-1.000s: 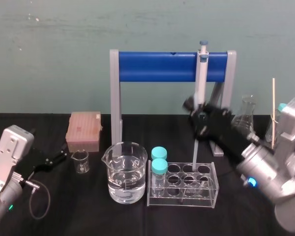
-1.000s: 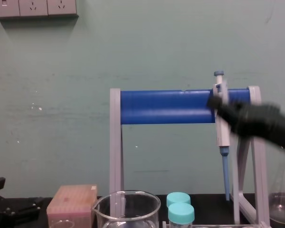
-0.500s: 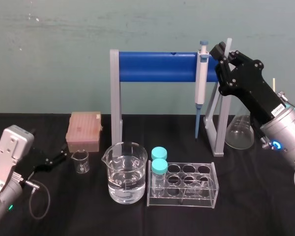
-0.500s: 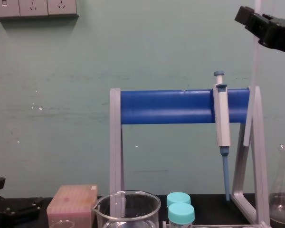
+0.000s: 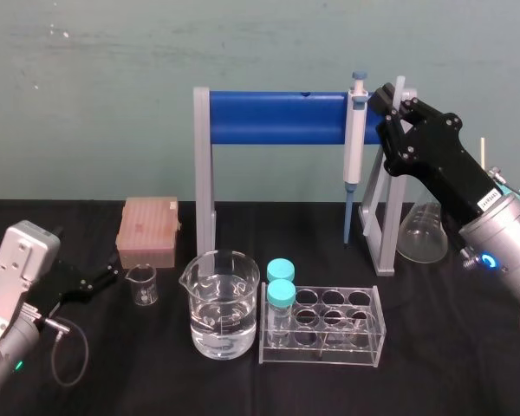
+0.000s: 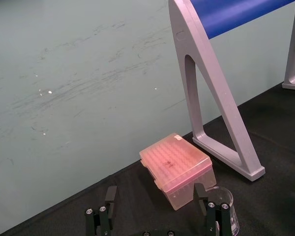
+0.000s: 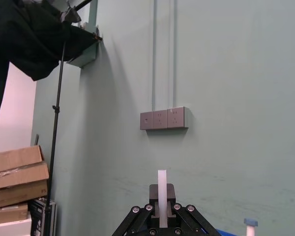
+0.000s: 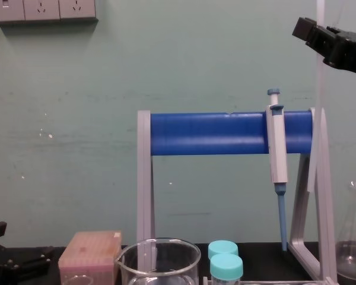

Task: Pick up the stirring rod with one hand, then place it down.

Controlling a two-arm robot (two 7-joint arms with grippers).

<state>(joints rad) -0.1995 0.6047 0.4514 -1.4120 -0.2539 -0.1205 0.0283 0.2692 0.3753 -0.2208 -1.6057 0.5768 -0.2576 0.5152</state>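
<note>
The stirring rod (image 5: 400, 86) is a thin translucent white stick, held upright high above the table at the right end of the blue stand. My right gripper (image 5: 395, 102) is shut on it near its upper part. In the chest view the stirring rod (image 8: 320, 80) hangs straight down from the right gripper (image 8: 321, 32), passing in front of the stand's right leg. In the right wrist view the rod's tip (image 7: 162, 189) pokes out between the black fingers (image 7: 151, 220). My left gripper (image 5: 94, 282) rests low at the left, open and holding nothing, with its fingers (image 6: 110, 204) spread.
A blue-barred stand (image 5: 277, 117) holds a blue-and-grey pipette (image 5: 354, 139). In front stand a water beaker (image 5: 220, 303), a clear tube rack (image 5: 325, 325) with two teal-capped vials (image 5: 281, 293), a small beaker (image 5: 142, 284), a pink tip box (image 5: 147, 230) and a conical flask (image 5: 425, 230).
My right gripper lifted the rod from over the tube rack up and to the right, to beside the stand's top. In the last half second it barely shifted. The left arm stayed still.
</note>
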